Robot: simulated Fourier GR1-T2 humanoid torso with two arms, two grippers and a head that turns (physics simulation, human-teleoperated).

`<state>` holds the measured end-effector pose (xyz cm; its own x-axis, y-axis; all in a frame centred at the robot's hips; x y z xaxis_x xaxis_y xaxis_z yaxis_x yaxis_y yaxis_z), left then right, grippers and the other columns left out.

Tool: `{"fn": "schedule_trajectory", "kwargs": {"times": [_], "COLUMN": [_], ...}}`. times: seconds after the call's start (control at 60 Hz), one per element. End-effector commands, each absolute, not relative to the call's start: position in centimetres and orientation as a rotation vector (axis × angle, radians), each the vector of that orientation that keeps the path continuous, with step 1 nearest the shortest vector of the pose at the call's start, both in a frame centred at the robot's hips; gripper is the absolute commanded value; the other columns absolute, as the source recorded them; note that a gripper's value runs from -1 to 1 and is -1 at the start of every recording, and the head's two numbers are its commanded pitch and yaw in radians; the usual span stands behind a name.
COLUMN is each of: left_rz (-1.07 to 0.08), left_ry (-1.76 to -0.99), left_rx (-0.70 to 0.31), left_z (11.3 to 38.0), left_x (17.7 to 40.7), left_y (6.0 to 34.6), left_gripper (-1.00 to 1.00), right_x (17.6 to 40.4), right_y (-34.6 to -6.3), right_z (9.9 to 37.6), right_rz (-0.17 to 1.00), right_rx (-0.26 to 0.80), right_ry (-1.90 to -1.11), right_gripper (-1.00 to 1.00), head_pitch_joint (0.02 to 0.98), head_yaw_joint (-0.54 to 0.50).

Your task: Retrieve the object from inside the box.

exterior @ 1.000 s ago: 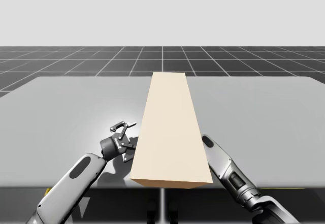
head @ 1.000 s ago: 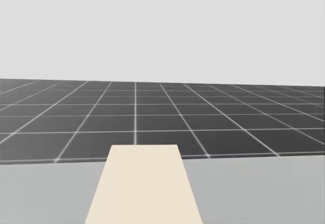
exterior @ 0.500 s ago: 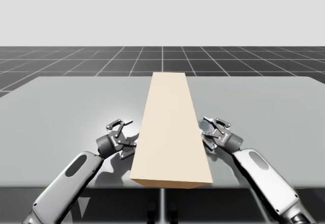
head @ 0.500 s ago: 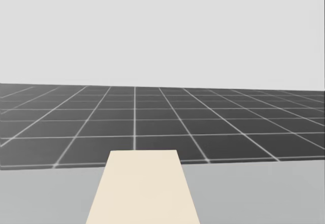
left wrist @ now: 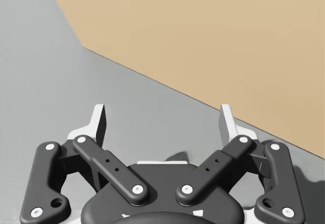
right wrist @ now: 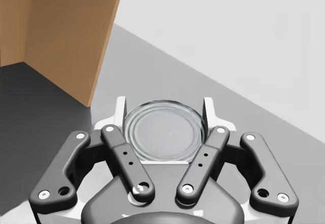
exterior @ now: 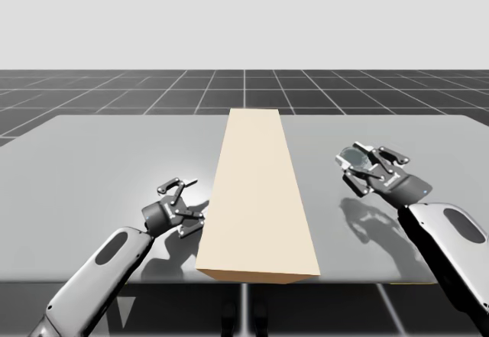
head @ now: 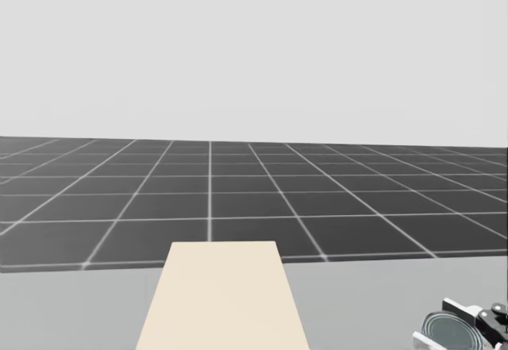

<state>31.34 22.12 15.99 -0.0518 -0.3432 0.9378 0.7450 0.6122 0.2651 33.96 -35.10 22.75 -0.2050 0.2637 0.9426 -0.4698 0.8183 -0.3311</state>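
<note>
Since half a second ago my right arm has swung away from the long beige box (exterior: 257, 192), where its gripper sat against the right side, and now holds out well to the right of it; my head has also turned a little, so the head view has shifted. Nearest me, by the table's (exterior: 99, 153) near edge and left of its middle, my left gripper (exterior: 188, 204) sits just beside the box's left side with its fingers spread wide and nothing between them; the left wrist view shows bare table under it and the box's tan wall ahead. Farther in, over the right half of the table, my right gripper (exterior: 356, 160) is clenched on a silver round can (exterior: 352, 155), one finger pressing each side of it in the right wrist view, and its shadow lies on the table beneath it. That can is outside the box, well apart from its right side, lifted off the table. The box itself runs from the near edge toward the far edge along the table's middle. Beyond the far edge lies the dark gridded floor (exterior: 114, 92).
</note>
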Motion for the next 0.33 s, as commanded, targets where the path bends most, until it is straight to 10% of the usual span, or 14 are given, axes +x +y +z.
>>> {"fn": "schedule_trajectory", "kwargs": {"times": [0.017,0.333], "left_rz": [-0.916,-0.911], "left_ry": [-1.355,-1.356], "left_rx": [-0.375,-0.369], "left_z": [15.9,15.8], "left_x": [31.5,31.6], "left_y": [22.2,22.4], "left_gripper": [-1.0,-1.0], "right_x": [36.4,36.4], "right_y": [-37.1,-37.8], "right_z": [28.8,37.2], "right_rz": [0.57,0.555], "right_rx": [0.013,-0.126], "right_ry": [-1.798,-1.958], "right_gripper": [0.99,0.98], "head_pitch_joint": [0.193,0.195], "head_yaw_joint": [-0.12,-0.12]}}
